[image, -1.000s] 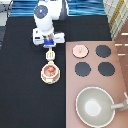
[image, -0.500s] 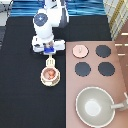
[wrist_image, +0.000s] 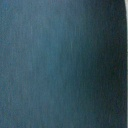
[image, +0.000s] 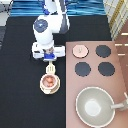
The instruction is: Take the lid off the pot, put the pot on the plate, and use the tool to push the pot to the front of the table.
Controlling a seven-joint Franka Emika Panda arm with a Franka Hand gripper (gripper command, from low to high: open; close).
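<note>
Since the earlier exterior frames the claw [image: 48, 56] has been carried toward the exterior view's bottom, in the pot's direction, with the arm reaching further out. A cream slotted piece, taken to be the tool [image: 50, 69], is now seen just below the claw, between it and the pot; it is gripped, not merely lying on the worktop [image: 20, 95], and the claw is closed on it.

Task standing, as judged: the lid [image: 79, 50] is already off, laid on the stove [image: 95, 85] at its top-left burner position. The pot, with its reddish balls exposed, is seated on the plate [image: 43, 88], whose cream rim shows around it. So the first two steps appear done, and the work now concerns the tool.

Relative positions: pot and plate lie toward the exterior view's bottom from the claw, nearly in line with it, the tool's blade just beside the pot's upper edge. The wrist view shows only a plain blue-grey surface; nothing is identifiable.
</note>
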